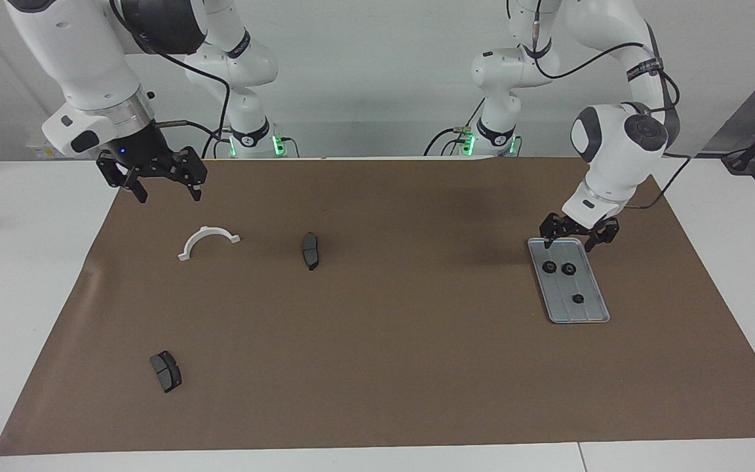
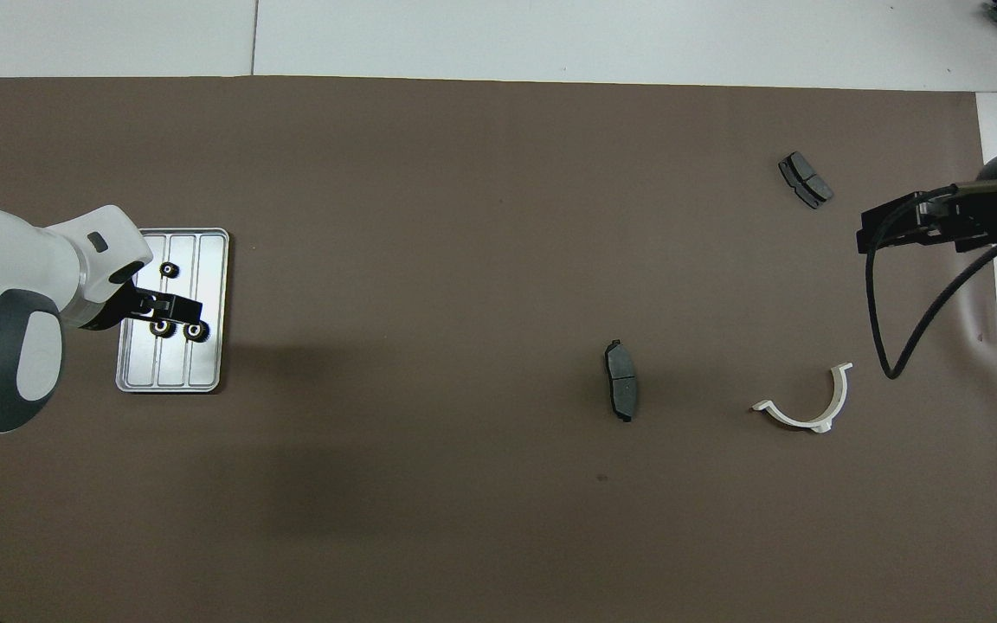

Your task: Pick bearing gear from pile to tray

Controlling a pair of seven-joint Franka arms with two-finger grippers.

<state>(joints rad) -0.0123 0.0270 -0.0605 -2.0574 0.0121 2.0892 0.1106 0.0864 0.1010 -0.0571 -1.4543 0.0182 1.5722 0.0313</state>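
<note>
Fingers spread, empty: my left gripper (image 1: 579,235) hangs over the tray (image 1: 592,313). Tray's long axis runs toward the robots; three gears (image 1: 568,268) inside.

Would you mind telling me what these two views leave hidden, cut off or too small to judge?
- Tray, overhead view: the left claw and its wrist cover one long edge and part of a gear.
- Gears, both views: too small to show teeth or bore.
- Right claw, overhead view: the picture's edge cuts off most of the arm, and the claw is seen side-on.
- Brake pads, facing view: undersides hidden.
</note>
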